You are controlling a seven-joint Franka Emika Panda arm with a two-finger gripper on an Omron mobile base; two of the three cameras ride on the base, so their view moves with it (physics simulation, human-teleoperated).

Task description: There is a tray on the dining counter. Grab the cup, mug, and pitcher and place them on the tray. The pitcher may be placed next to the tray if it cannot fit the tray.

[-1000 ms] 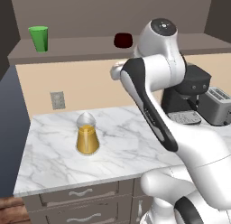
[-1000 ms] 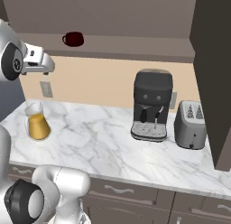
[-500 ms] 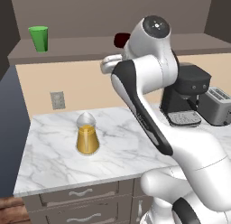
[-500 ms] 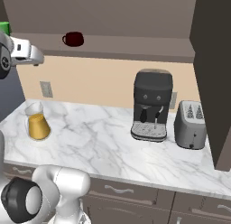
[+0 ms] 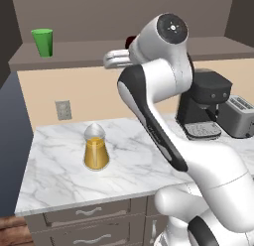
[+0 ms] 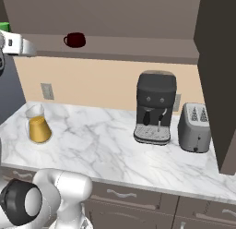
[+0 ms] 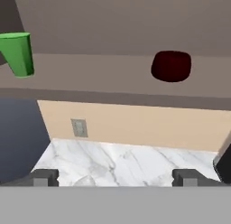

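Left base view: cup (image 5: 42, 42) stands upright on the brown upper shelf (image 5: 89, 52), far left. Mug (image 5: 130, 41) sits on the same shelf, mostly hidden behind the arm's white head. Pitcher (image 5: 95, 147) is upright on the marble worktop (image 5: 54, 175), near the wall outlet (image 5: 63, 110). Coffee machine (image 5: 206, 107) and toaster (image 5: 239, 115) at right.

Right base view: mug (image 6: 74, 39) on shelf; pitcher (image 6: 38, 124) at worktop's left end, well apart from coffee machine.

Hand view: gripper (image 7: 115, 178) jaws spread fully wide, nothing between them. Cup (image 7: 18, 53) upper left, mug (image 7: 171, 66) upper right, both on shelf, well apart.
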